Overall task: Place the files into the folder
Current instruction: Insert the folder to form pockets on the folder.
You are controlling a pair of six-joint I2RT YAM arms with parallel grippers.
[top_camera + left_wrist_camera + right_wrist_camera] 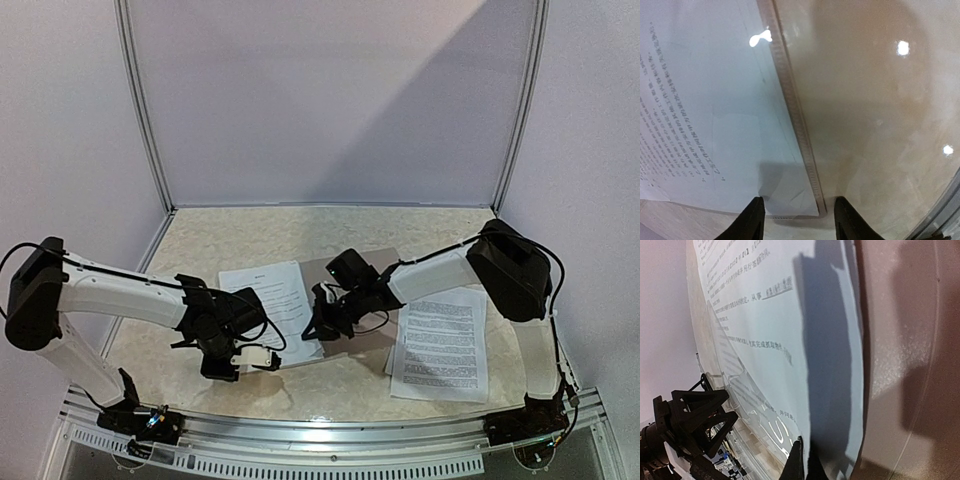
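One file, a white printed sheet (268, 292), lies left of centre with its right edge over the brownish folder (372, 340). My right gripper (320, 328) is shut on that sheet's near right edge. In the right wrist view its tips (803, 462) pinch the sheet (770, 325) and lift it off the folder (910, 340), with a glossy clear layer (747, 400) under it. My left gripper (260, 357) is open at the sheet's near corner. In the left wrist view its fingers (754, 220) straddle the sheet's corner (790, 195) and a ridged clear strip (796, 125). A second file (440, 345) lies to the right.
White enclosure walls with metal posts (145, 110) surround the beige table (250, 235). A metal rail (330, 435) runs along the near edge between the two arm bases. The left arm's black gripper body (690, 415) shows low in the right wrist view.
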